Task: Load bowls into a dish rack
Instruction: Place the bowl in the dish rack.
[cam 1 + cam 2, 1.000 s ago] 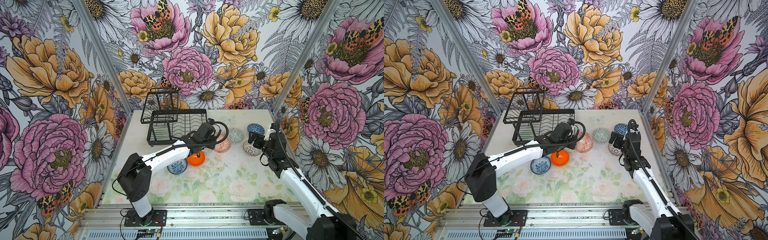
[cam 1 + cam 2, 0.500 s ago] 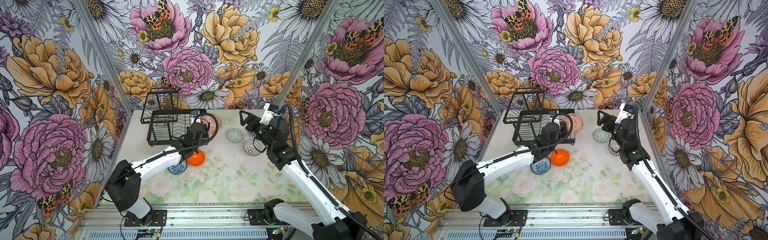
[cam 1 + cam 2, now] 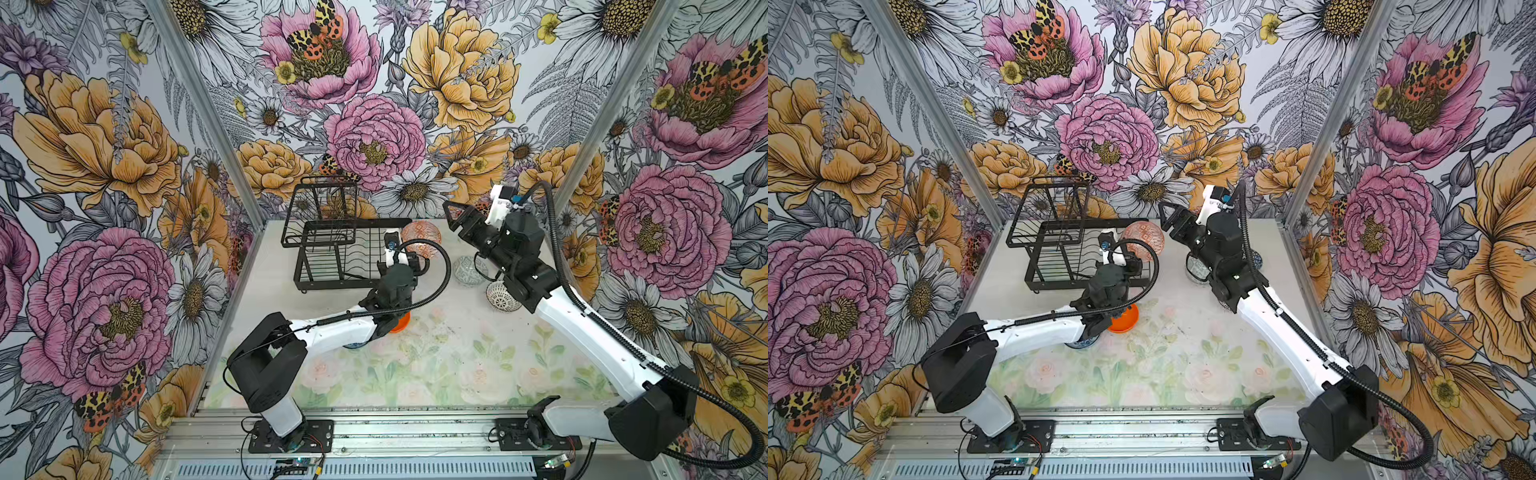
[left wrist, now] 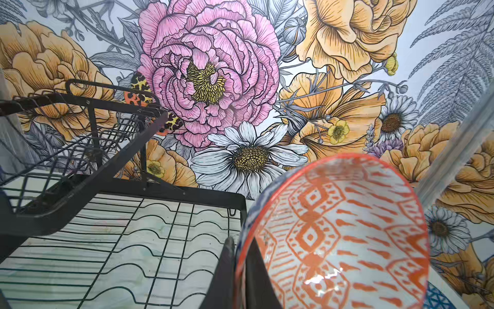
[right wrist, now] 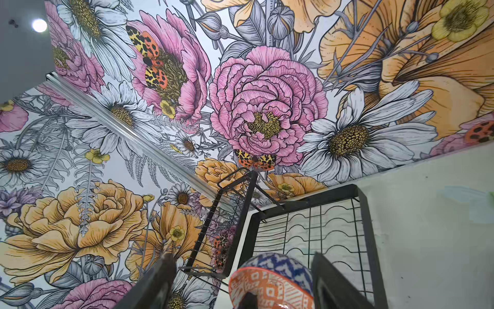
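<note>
My left gripper (image 4: pixel 238 240) is shut on the rim of the orange-white bowl (image 4: pixel 339 232), one finger inside and one outside. It holds the bowl (image 3: pixel 421 239) tilted on edge, just off the right end of the black wire dish rack (image 3: pixel 332 249). My right gripper (image 3: pixel 451 216) hangs open to the right of that bowl, aimed at it and the rack. In the right wrist view the bowl (image 5: pixel 272 278) shows between its spread fingers (image 5: pixel 163 273), touching neither. No bowl is in the rack (image 4: pixel 133 240).
On the table are a pale green-grey bowl (image 3: pixel 467 270), a black-white lattice bowl (image 3: pixel 500 295) and a plain orange bowl (image 3: pixel 400 322). A blue-white floral bowl (image 3: pixel 1081 343) lies mostly under the left arm. A dark blue bowl (image 4: pixel 435 297) lies near the right wall.
My left arm has lifted the orange-white bowl off the table and carried it back to the rack's right end. My right arm has risen from the lattice bowl and swung toward the held bowl.
</note>
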